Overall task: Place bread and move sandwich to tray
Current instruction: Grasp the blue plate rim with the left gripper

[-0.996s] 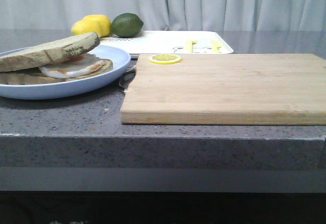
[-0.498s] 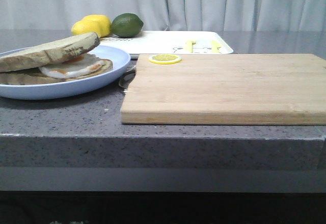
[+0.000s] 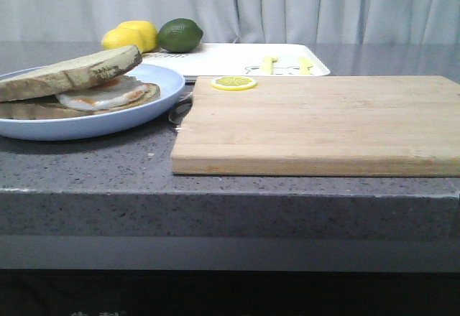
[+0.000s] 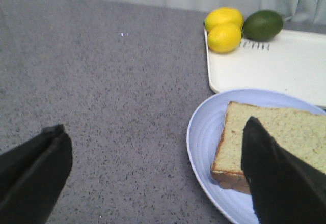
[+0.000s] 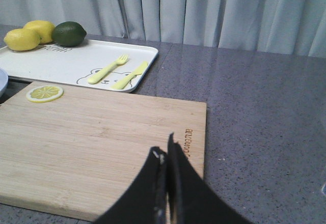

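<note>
The wooden cutting board (image 5: 102,142) has small dark letters burned in near its right edge, at the middle of the right wrist view, too small to read. The white tray (image 4: 285,66) has grey letters at the upper right, under the lime (image 4: 262,24), too blurry to read.
</note>
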Tool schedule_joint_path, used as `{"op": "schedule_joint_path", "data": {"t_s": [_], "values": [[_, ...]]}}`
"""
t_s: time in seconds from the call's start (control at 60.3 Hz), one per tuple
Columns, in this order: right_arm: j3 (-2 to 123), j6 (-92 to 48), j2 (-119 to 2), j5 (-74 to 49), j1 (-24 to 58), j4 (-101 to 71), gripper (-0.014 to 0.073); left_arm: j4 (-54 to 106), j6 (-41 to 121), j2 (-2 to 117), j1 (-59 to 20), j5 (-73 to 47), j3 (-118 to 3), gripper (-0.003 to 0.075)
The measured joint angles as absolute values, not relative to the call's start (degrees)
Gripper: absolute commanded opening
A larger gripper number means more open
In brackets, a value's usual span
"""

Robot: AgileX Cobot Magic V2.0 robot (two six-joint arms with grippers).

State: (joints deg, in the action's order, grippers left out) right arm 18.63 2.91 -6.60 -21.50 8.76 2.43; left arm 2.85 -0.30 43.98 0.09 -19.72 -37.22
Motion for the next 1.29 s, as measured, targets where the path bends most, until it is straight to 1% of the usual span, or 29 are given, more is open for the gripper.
{"op": "schedule_joint_path", "data": {"t_s": [0.232,0.498,0.714,0.979,1.062,1.128,1.294], "values": [[18.63,2.91,-6.60,-21.41,8.76,2.43,-0.0062,2.95,4.07,63.68,-1.29,-31.80,-51.30,0.0659],[18.63,2.97,-6.60,-21.41,8.76,2.43,-0.0062,2.95,5.35,81.94,-2.69,-38.22,-63.84,0.0659],[18.63,2.97,-6.60,-21.41,8.76,2.43,-0.0062,1.98,5.35,90.07,-2.69,-39.32,-69.44,0.0659],[18.63,2.97,-6.60,-21.41,8.76,2.43,-0.0062,1.93,5.35,93.56,-2.69,-39.43,-70.43,0.0657],[18.63,2.97,-6.60,-21.41,8.76,2.43,-0.0062,1.93,5.35,94.44,-2.78,-39.65,-70.51,0.0634],[18.63,2.97,-6.60,-21.41,8.76,2.43,-0.0062,2.04,5.35,94.97,-2.78,-39.87,-70.51,0.0596],[18.63,2.97,-6.60,-21.41,8.76,2.43,-0.0062,3.88,5.35,95.31,-2.82,-40.25,-70.51,0.0458]]}}
